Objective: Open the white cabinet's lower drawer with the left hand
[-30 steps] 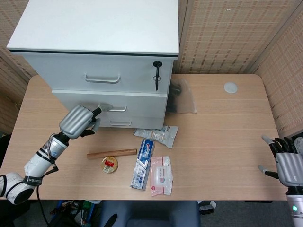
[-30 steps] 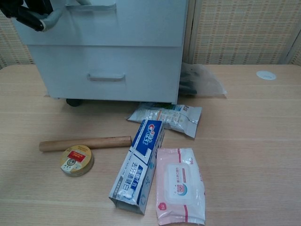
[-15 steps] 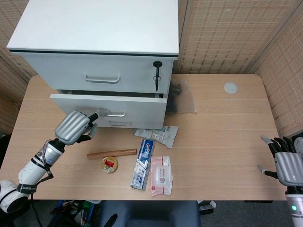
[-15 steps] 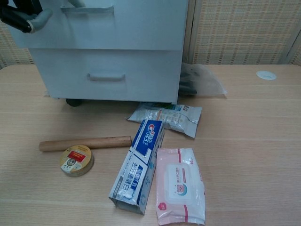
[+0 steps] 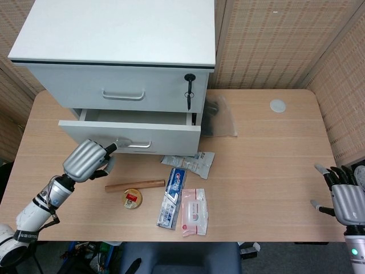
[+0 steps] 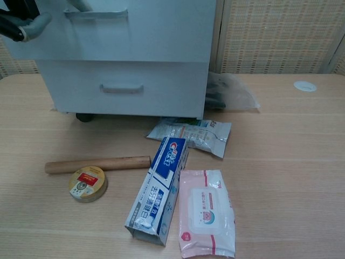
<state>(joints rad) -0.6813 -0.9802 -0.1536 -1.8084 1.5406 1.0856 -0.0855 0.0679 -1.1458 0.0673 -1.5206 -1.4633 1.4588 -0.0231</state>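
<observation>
The white cabinet [image 5: 120, 51] stands at the table's back left. Its drawer [image 5: 131, 132] under the keyed top drawer is pulled out a few centimetres, showing a gap behind its front. My left hand [image 5: 86, 161] is at the left end of that drawer's handle [image 5: 134, 144], fingers hooked on it. In the chest view the same hand [image 6: 21, 21] shows at the top left beside the handle [image 6: 97, 13], and one more drawer front [image 6: 121, 88] sits shut beneath. My right hand [image 5: 347, 200] hangs open at the lower right, far from the cabinet.
In front of the cabinet lie a wooden rod [image 5: 134, 185], a round tin [image 5: 132, 198], a toothpaste box [image 5: 173, 198], a wipes pack [image 5: 194, 212] and a foil packet [image 5: 188, 162]. A clear bag [image 5: 219, 117] lies right of the cabinet, a white disc [image 5: 278, 105] further right.
The drawer has slid out toward me, from shut to partly open. My left hand has drawn back with its handle. The right hand has stayed put.
</observation>
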